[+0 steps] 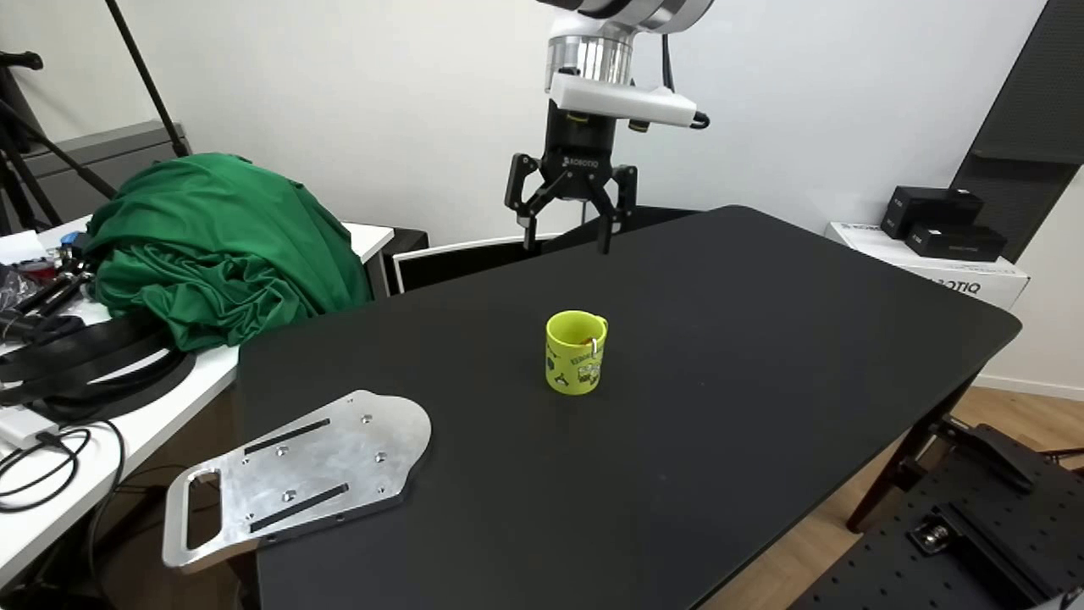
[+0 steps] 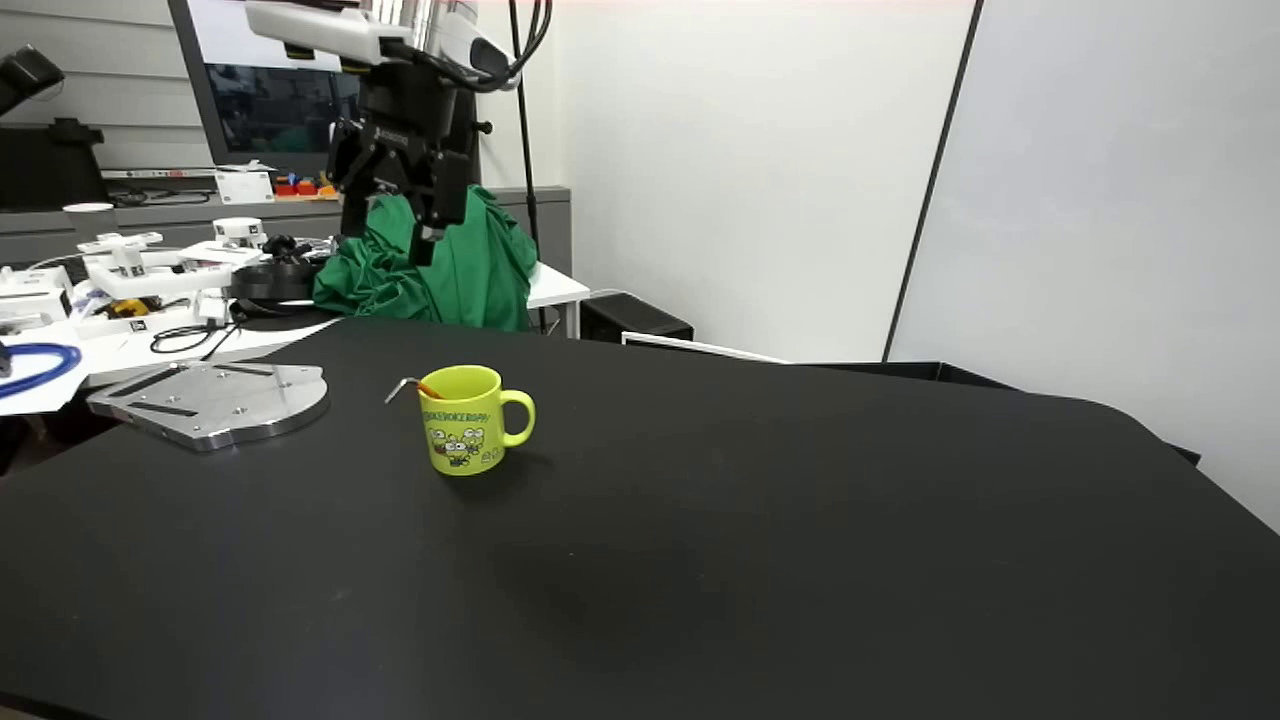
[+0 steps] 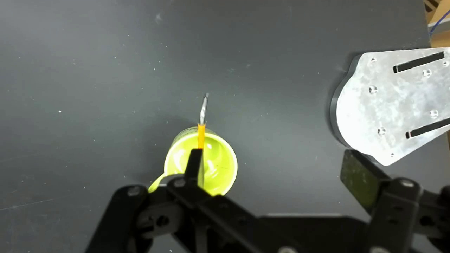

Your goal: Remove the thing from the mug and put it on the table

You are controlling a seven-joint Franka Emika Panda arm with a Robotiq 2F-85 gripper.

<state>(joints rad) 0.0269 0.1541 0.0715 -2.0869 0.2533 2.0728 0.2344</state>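
Two black fingers [image 3: 360,177] come up big and close at the bottom of the wrist view. They belong to the gripper [image 1: 566,244], and they are spread wide apart with nothing held between them. In both exterior views the gripper hangs in the air at the end of the arm [image 1: 590,59], higher than the mug [image 2: 462,435] and well apart from it.

The mug is bright yellow-green and stands upright on the big black table [image 1: 720,339]. It has little cartoon faces and writing on it, and a handle [image 2: 530,418] on its side. The orange stick [image 3: 201,135] is in the mug. It leans on the rim, and its silver end [image 2: 401,384] pokes out over the side and bends down. Its lower part is hidden.

Also on the table, apart from the mug, lies a flat silver plate [image 1: 339,449] with small holes and two long slots. Its handle end sticks out past the table's edge. Next to the table, a green cloth [image 1: 224,246] sits in a heap on a messy white desk [image 1: 169,419]. Two black boxes [image 1: 955,243] sit on a white box [image 1: 999,292].
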